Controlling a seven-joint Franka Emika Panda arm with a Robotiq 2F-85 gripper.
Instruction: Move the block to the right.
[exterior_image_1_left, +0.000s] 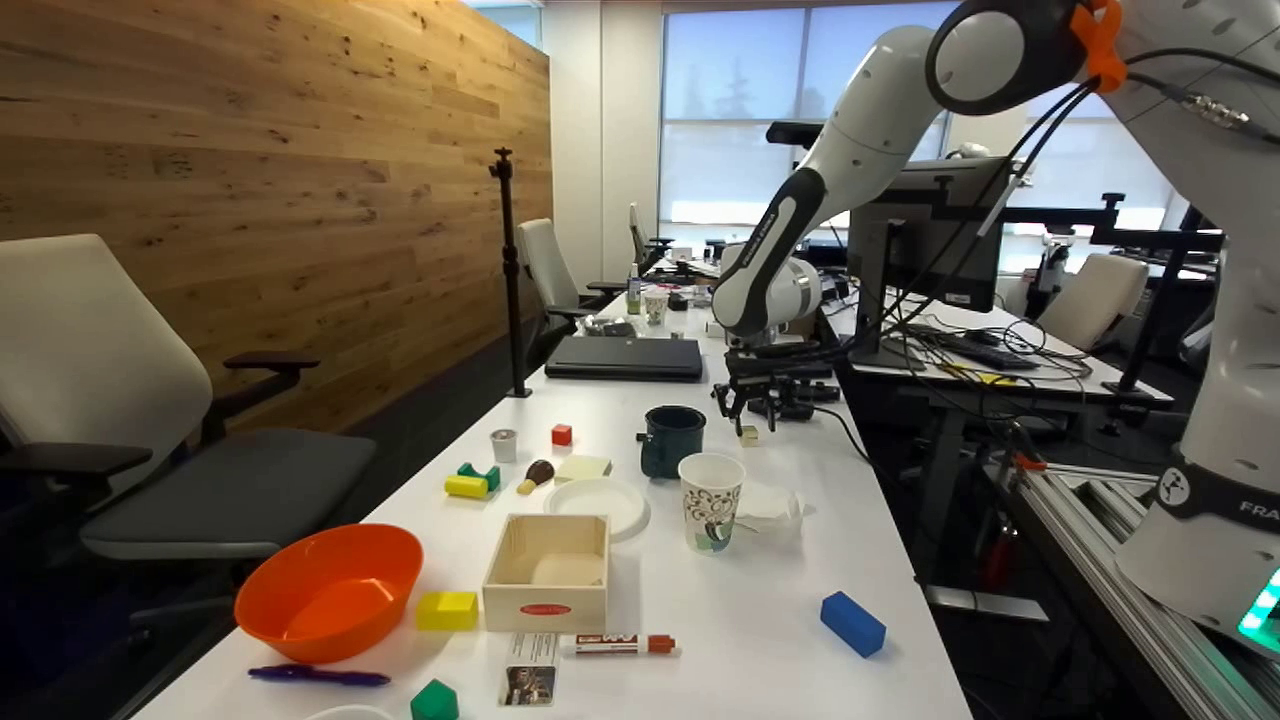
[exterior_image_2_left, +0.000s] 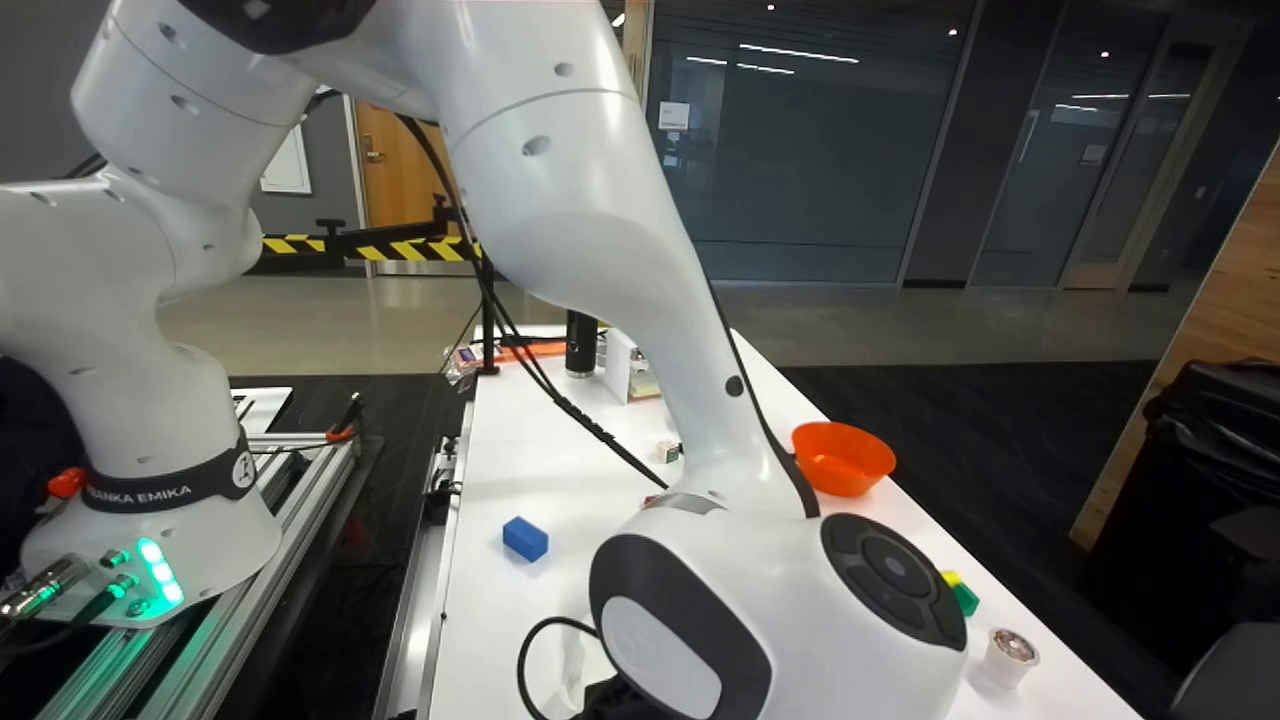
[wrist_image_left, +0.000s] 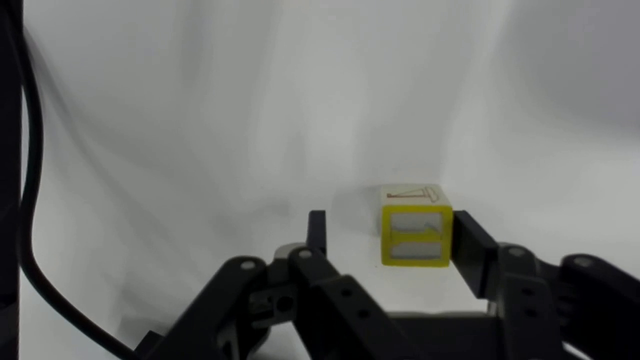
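Although the gripper (wrist_image_left: 390, 230) has its 2 fingers (wrist_image_left: 470, 245) apart with the block (wrist_image_left: 416, 235) between them, the fit is lopsided: in the wrist view the block sits against or just beside the finger on that view's right, I cannot tell which, while a clear gap parts it from the other. It seems to rest on the table (exterior_image_1_left: 740, 610), near the mug (exterior_image_1_left: 672, 442) in an exterior view.

If the gripper closes from here, 1 finger would likely meet the block first and drag or twist it; lowering off-centre could land that tip on its upper edge. A shallow pinch might let it slip in the carry. "Right" names no viewpoint, so a misreading could send the block into the mug or, the opposite way, off the table. The cord (wrist_image_left: 35, 125) could snag if the move sweeps low across it.
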